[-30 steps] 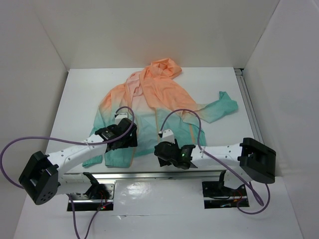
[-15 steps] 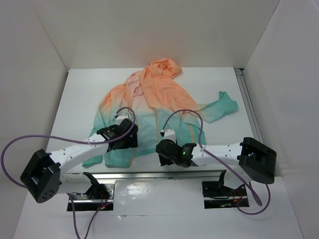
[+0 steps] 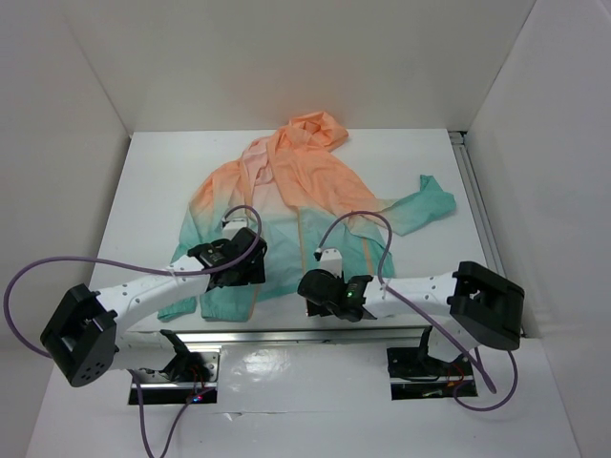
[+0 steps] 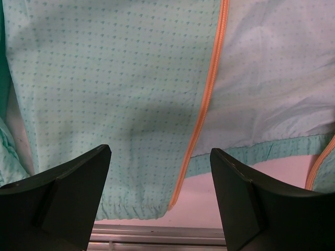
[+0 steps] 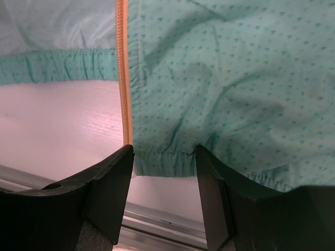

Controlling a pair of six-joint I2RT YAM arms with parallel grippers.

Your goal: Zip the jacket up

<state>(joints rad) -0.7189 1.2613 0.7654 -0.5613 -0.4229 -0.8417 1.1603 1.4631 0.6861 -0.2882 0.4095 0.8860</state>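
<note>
White table; left gripper and right gripper hover over jacket hem, apparently both agape, empty.

The right gripper hangs low over the near hem of the jacket, its two black fingers spread apart. The gathered teal corner of the right front panel lies in the gap between them. An orange zipper tape runs along that panel's left edge and ends at the hem, just beside the left finger's tip. Far left, a paler panel ends in an elastic band. White table shows below it, with a metal rail at the near edge.
</note>
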